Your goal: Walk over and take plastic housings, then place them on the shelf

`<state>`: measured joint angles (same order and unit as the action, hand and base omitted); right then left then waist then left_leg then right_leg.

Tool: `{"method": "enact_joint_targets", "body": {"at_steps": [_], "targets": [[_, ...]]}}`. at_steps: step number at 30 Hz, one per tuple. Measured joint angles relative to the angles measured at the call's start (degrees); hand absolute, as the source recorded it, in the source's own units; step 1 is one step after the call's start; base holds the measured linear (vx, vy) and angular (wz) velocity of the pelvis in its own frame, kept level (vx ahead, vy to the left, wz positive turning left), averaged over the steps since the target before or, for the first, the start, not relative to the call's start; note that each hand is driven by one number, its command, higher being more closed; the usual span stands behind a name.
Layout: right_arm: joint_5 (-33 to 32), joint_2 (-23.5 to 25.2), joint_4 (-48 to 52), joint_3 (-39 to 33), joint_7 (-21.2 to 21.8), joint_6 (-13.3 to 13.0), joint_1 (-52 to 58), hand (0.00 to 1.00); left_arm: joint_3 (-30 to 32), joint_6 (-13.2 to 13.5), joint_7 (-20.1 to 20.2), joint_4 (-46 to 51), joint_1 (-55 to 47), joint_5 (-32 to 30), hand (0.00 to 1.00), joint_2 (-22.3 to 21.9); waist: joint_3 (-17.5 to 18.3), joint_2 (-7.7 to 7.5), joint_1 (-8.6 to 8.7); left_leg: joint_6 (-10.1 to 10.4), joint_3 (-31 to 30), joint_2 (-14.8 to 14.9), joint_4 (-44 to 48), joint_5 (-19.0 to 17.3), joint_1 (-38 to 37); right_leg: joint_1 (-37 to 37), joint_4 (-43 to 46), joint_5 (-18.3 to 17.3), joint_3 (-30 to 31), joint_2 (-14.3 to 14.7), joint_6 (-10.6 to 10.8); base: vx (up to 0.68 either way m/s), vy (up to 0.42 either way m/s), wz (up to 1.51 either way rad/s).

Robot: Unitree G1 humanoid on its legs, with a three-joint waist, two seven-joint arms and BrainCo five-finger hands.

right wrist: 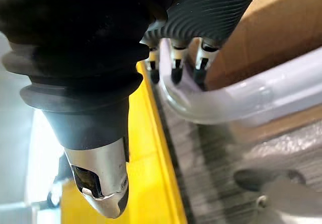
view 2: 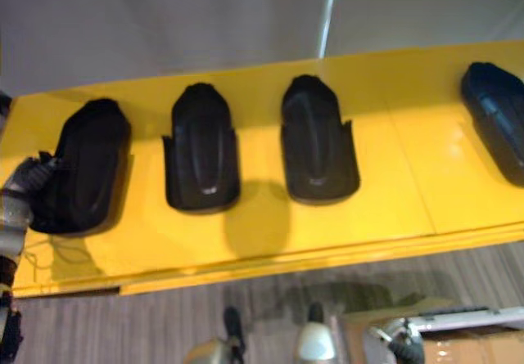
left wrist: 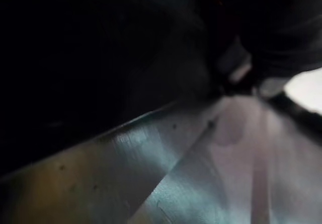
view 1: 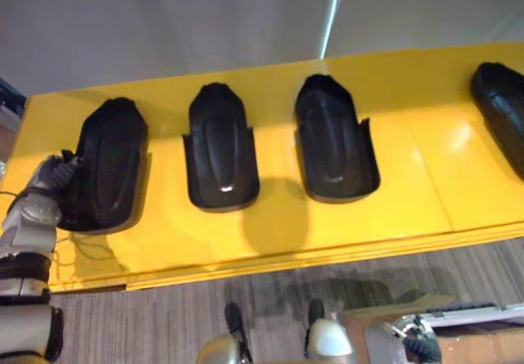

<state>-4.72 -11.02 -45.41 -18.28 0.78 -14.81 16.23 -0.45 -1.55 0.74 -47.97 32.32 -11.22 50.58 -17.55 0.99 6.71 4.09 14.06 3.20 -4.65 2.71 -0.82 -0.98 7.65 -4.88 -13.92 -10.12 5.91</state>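
Step in hand: we judge that the left hand (view 1: 56,173) is working the leftmost housing (view 1: 110,164), at its outer edge. Whether it is lifting it or setting it down we cannot say.
Left hand state: its fingers are closed on the housing's dark rim.
Right hand state: the right hand (right wrist: 98,178) hangs low with relaxed fingers and holds nothing. It is close to a white tube (right wrist: 241,98) and a cardboard box (right wrist: 282,17).
Housings: we see four on the yellow counter (view 1: 409,176). Past the leftmost lie a second housing (view 1: 219,147), a third housing (view 1: 332,139) and a fourth housing (view 1: 501,110) at the far right edge, spaced apart.
Next move: we think the left hand opens, lets go of the housing and moves away.
View differences: the eye views give the whole row. The right wrist view gives the fingers, tube and box.
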Motion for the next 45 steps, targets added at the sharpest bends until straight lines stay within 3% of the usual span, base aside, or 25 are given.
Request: {"method": "enact_joint_targets", "body": {"at_steps": [7, 16, 17, 26, 29, 32, 36, 37, 39, 41, 45], "targets": [[-0.2, -2.5, 0.2, 5.6, -1.1, 0.6, 0.9, 0.00, -0.3, 0.2, -0.7, 0.2, 1.9, -0.3, 1.00, -2.0, -1.3, -0.55, 0.39, 0.0, -2.4, 0.3, 1.6, 0.4, 1.2, 0.0, 2.3, -1.4, -2.0, -0.1, -1.1, -0.01, -0.012, 0.16], [-0.2, -3.4, 1.4, 7.5, -1.0, 1.5, 0.8, 0.00, -0.3, 0.2, -0.6, 0.2, 2.0, -0.4, 1.00, -2.0, -1.7, -0.88, 0.46, 0.0, -2.6, 0.5, 1.4, 1.4, 1.8, -1.5, 4.6, -2.5, -2.2, -0.4, -1.0, -0.05, -0.006, 0.03], [-0.2, -3.4, 1.4, 7.5, -1.0, 1.5, 0.8, 0.00, -0.3, 0.3, -0.6, 0.3, 2.0, -0.4, 0.00, -2.0, -1.7, -0.82, 0.47, 0.1, -2.7, 0.5, 1.1, 1.6, 1.8, -1.5, 4.6, -2.4, -2.4, -0.4, -0.9, -0.02, 0.002, 0.04], [-0.2, -3.4, 0.9, 7.5, -1.0, 1.4, 1.0, 0.00, -0.3, 0.2, -0.8, 0.8, 2.7, -2.4, 0.00, -2.0, -1.8, -0.75, 0.53, 0.2, -3.8, 0.4, 0.2, 2.5, 1.8, -1.1, 4.4, -2.2, -3.3, -0.3, -0.6, 0.00, -0.002, 0.06], [1.1, -3.4, 0.5, 7.6, -1.0, -0.2, 1.4, 0.00, -0.3, 0.2, -4.7, 0.8, 2.7, -2.5, 0.00, -1.9, -1.8, -0.63, 0.44, 0.2, -4.0, 0.4, 0.2, 2.6, 1.7, -0.9, 4.4, -2.1, -3.4, -0.3, -0.5, 0.00, -0.002, 0.03], [3.3, -3.5, 2.2, 10.2, -1.1, -3.3, 2.1, 0.00, -0.2, 0.8, -10.8, 1.2, 3.1, -2.4, 0.00, -1.5, -1.9, -0.55, 0.33, 0.1, -4.2, 0.4, 0.2, 2.9, 1.8, -0.8, 4.4, -2.0, -3.5, -0.3, -0.4, -0.01, -0.001, 0.01], [10.4, -2.4, 10.0, 23.3, -0.5, -9.4, -0.7, 0.00, 0.1, 6.4, -21.2, 6.3, 3.8, -2.7, 0.00, -1.5, -1.8, -0.31, -0.16, 0.0, -5.5, 0.4, 0.1, 3.7, 1.8, 0.3, 4.2, -1.9, -5.2, -0.3, -0.4, -0.04, -0.005, 0.17], [11.3, -2.3, 11.0, 25.0, -0.5, -10.1, -1.5, 0.00, 0.1, 7.3, -22.8, 7.6, 3.8, -2.7, 0.00, -1.5, -1.7, -0.11, -0.62, 0.0, -5.7, 0.4, 0.0, 3.6, 2.0, 0.3, 4.0, -2.2, -5.5, -0.3, -0.9, -0.06, 0.005, 0.26], [13.1, -2.4, 14.8, 30.3, -1.8, -13.1, -3.3, 0.00, 0.5, 10.6, -30.3, 11.6, 3.8, -2.8, 0.00, -1.5, -1.4, 0.56, -2.29, -0.5, -6.1, 0.4, -0.4, 3.3, 2.9, 0.7, 2.7, -2.2, -6.8, -0.2, -0.8, -0.05, 0.016, 0.26], [14.7, -2.4, 17.9, 33.1, -5.6, -14.2, -3.7, 0.00, 1.2, 13.2, -35.7, 13.0, 3.7, -2.8, 0.00, -1.7, -1.0, 0.48, -4.31, -0.6, -6.4, 0.1, -0.4, 3.2, 3.0, 1.4, 2.0, -1.5, -7.2, -0.3, -0.1, 0.05, 0.017, 0.19], [14.8, -2.3, 20.4, 34.1, -12.0, -14.2, -4.0, 0.00, 4.4, 16.8, -42.3, 19.8, 0.3, -2.8, 0.00, -2.1, 0.7, -0.68, -5.17, -0.5, -8.1, -1.1, -0.1, 3.3, 3.4, 3.4, 0.2, -0.9, -9.2, -0.8, 0.2, 0.10, 0.015, 0.36]]}}
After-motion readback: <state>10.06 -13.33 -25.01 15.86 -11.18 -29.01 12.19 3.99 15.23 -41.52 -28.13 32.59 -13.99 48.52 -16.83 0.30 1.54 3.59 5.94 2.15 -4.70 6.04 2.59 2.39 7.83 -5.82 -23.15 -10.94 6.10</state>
